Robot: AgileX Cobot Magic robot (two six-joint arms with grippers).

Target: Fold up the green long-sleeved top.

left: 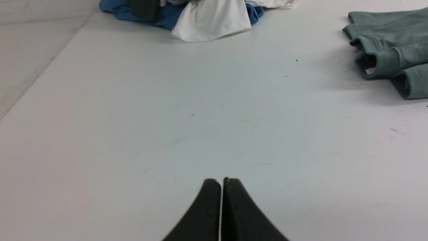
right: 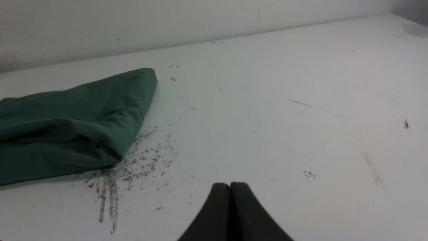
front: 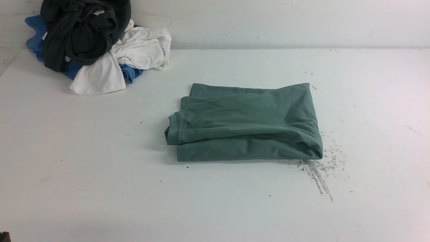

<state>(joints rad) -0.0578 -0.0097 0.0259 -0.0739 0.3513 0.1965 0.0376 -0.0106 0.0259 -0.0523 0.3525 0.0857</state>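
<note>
Nearest to the camera, in the front view, the bottom part of the white table (front: 100, 201) is bare; only a dark tip of the left gripper just shows at the left corner. Otherwise each gripper is seen only from its own wrist camera. The left gripper (left: 222, 180) has its two dark fingers pressed together with only a thin line between them, and it holds nothing. The right gripper (right: 230, 184) is also closed and holds nothing. Both stand low over the bare table surface.

In the middle of the front view, a little right of centre, lies the green long-sleeved top (front: 245, 122). It is already a compact folded packet of several layers. Its long axis runs left to right in the frame. At its left end the layered hems and the collar are stacked; at its right end there is a rounded fold. Dark scuff marks (front: 317, 174) are on the table just beside its lower right corner.

In the left wrist view the top appears at the upper right of the frame, its collar end towards this gripper. In the right wrist view it appears at the left of the frame, the rounded end towards that gripper. So the top lies between the two arms, well apart from both. The right arm is nearer. I judge that the folding is nearly or fully done.

Farthest, at the upper left of the front view, a pile of other clothes (front: 94, 47) lies against the wall, well apart from the top.
</note>
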